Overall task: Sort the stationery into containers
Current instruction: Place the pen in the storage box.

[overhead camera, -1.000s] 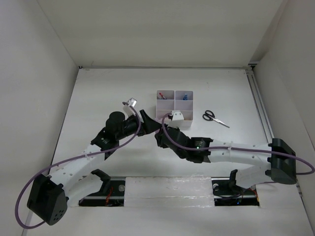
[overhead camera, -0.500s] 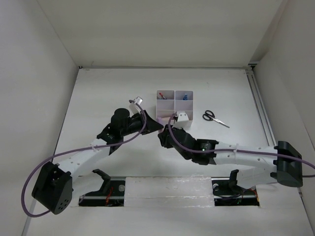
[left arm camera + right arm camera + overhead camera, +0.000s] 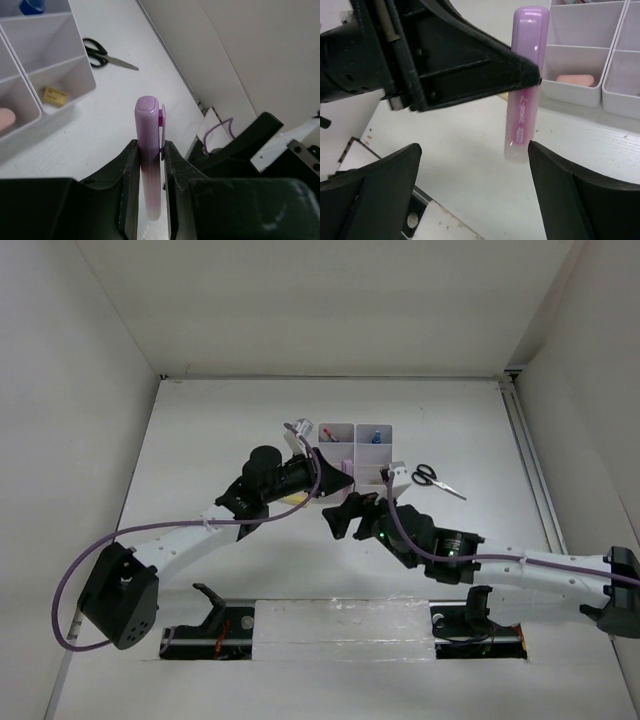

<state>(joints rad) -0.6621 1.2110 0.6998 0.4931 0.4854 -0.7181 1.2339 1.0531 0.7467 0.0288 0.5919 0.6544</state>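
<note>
L arm (image 3: 190,537) fwd, pinching highlighter (image 3: 147,130) (R jaws wide).

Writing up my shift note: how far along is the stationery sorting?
Done: beige eraser, blue piece and red pen sit in the tray. In hand: the left gripper clamps a pink highlighter; the right gripper is open near it. Left: the scissors lie on the table.

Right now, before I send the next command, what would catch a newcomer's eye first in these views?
The pink highlighter, clamped in the left gripper by the near-left corner of the white organiser tray, with the right gripper open on either side of its free end. After that, the black-handled scissors lying alone on the table to the tray's right.
</note>
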